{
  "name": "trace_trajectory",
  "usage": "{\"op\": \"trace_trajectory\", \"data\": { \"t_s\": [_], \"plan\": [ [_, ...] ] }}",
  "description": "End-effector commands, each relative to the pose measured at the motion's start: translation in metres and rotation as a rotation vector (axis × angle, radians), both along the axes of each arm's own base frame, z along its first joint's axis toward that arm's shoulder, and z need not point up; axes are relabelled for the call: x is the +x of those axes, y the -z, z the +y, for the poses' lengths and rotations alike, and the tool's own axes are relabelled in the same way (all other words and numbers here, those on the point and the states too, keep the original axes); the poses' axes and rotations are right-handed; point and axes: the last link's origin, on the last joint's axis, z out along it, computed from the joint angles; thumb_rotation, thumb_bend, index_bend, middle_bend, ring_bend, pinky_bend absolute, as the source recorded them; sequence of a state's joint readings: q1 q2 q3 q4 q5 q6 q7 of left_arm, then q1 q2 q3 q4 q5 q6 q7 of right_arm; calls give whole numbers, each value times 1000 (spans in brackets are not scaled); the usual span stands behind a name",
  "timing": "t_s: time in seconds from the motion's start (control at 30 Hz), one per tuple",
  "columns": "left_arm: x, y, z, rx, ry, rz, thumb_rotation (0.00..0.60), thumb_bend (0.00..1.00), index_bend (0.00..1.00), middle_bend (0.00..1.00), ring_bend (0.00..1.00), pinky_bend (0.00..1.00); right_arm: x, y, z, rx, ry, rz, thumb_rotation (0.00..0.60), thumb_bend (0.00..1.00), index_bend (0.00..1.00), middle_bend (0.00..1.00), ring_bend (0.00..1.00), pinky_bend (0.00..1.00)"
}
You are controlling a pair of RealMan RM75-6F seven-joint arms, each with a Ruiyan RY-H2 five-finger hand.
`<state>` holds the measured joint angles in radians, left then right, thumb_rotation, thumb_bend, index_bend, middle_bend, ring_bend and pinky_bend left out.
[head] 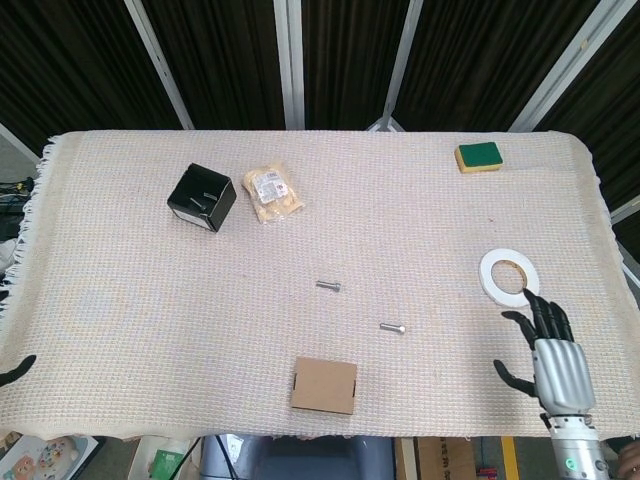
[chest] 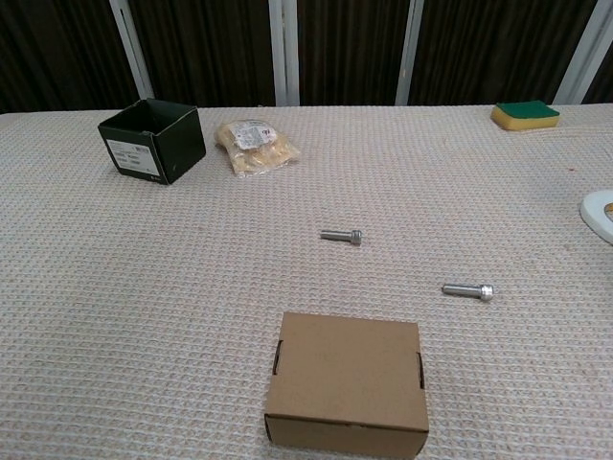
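Hovering at the bench's (head: 420, 230) four o'clock corner, the right hand (head: 548, 355) has its fingers (head: 545, 315) spread, holding nothing. A white tape ring (head: 508, 276) lies at its twelve o'clock, just beside the fingertips. Only a dark tip of the left hand (head: 12, 370) shows; its fingers can't be made out.

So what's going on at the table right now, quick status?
Right hand open, holding nothing, fingertips at the tape roll. Left hand barely in view at the table edge, state unclear. Two bolts and cardboard box lie apart.
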<state>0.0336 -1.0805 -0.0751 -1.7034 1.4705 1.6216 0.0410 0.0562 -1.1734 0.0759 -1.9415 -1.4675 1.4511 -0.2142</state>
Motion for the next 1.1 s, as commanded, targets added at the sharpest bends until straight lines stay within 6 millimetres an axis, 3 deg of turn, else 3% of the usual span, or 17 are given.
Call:
{"op": "trace_trajectory", "data": {
  "t_s": [0.03, 0.43, 0.8, 1.1],
  "plan": [
    [0, -1, 0, 4, -2, -3, 600, 147, 172, 119, 0, 48, 24, 16, -20, 63, -5, -29, 600, 232, 317, 0, 0, 0],
    [-3, -3, 2, 6, -13, -11, 600, 147, 172, 119, 0, 48, 62, 78, -69, 129, 53, 90, 600, 236, 375, 0, 0, 0],
    [-4, -3, 4, 4, -19, -14, 600, 147, 172, 119, 0, 49, 82, 133, -83, 172, 101, 155, 600, 337, 417, 0, 0, 0],
    [-5, -4, 6, 2, -23, -17, 600, 147, 172, 119, 0, 49, 98, 154, -82, 179, 102, 167, 600, 362, 421, 0, 0, 0]
  ]
}}
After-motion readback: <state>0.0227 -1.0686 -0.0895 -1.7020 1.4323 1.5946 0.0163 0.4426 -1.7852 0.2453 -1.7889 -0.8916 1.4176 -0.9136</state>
